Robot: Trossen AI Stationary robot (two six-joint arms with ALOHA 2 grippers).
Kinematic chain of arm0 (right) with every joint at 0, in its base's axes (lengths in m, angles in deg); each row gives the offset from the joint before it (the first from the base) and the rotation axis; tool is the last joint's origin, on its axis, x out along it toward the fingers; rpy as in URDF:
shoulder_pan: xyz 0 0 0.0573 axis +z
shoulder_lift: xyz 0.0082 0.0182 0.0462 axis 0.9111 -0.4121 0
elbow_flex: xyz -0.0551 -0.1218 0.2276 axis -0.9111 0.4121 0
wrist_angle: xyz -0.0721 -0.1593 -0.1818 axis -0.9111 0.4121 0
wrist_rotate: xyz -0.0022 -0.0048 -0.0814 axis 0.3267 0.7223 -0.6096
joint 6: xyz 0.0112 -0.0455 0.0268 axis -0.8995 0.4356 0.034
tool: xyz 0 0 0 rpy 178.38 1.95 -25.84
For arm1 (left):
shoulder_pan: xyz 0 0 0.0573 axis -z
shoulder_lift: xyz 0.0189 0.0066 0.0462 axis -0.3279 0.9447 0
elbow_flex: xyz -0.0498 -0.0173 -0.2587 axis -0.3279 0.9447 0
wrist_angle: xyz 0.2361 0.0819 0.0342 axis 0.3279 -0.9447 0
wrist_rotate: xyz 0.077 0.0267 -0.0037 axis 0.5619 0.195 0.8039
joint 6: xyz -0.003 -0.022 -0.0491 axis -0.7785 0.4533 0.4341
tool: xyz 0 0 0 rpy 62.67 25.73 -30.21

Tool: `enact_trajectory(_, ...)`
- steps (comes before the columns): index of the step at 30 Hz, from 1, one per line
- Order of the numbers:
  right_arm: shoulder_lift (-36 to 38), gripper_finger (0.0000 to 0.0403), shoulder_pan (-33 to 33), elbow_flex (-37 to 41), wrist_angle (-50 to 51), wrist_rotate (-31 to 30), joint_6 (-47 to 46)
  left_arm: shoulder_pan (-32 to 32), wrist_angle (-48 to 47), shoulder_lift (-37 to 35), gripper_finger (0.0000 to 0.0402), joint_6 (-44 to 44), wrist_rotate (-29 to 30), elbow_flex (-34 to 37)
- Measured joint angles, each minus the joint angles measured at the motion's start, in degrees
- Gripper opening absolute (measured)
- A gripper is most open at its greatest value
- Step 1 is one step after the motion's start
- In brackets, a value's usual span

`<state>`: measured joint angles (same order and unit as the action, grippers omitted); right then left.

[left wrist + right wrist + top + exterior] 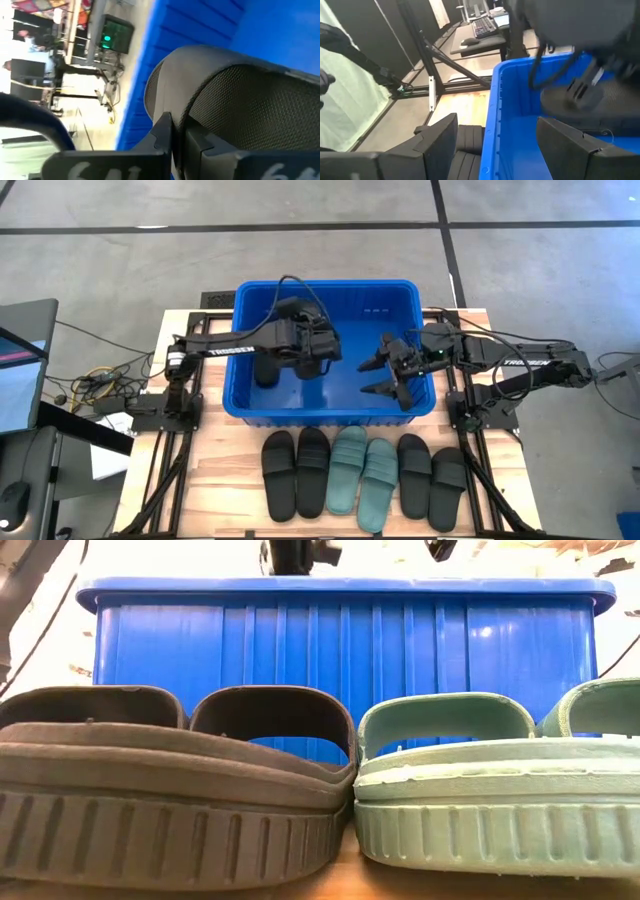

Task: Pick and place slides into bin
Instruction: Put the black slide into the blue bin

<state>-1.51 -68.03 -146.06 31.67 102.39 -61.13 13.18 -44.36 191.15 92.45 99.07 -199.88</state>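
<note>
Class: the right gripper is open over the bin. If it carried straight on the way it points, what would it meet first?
Probably the black slide held by the left gripper, inside the bin; depth is uncertain.

Both arms, left arm (215, 349) and right arm (520, 363), read "TROSSEN".

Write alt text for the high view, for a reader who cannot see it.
Seen from above, both grippers are over the blue bin: the left gripper is shut on a black slide, and the right gripper is open and empty. Six slides, four black and two teal, line the table in front.
</note>
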Motion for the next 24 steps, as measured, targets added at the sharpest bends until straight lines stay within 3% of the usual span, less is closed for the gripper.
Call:
enact_trajectory(17, 0.00, 0.0255, -1.65, 0.00, -0.02, -2.09, -1.55, -5.51, 25.14, 0.01, 0.0000, -16.15, -9.12, 20.86)
enact_trajectory(24, 0.00, 0.0255, -3.36, 0.00, -0.07, -2.09, -1.66, -8.61, 28.35, -0.03, 0.0000, -16.28, -11.83, 26.55)
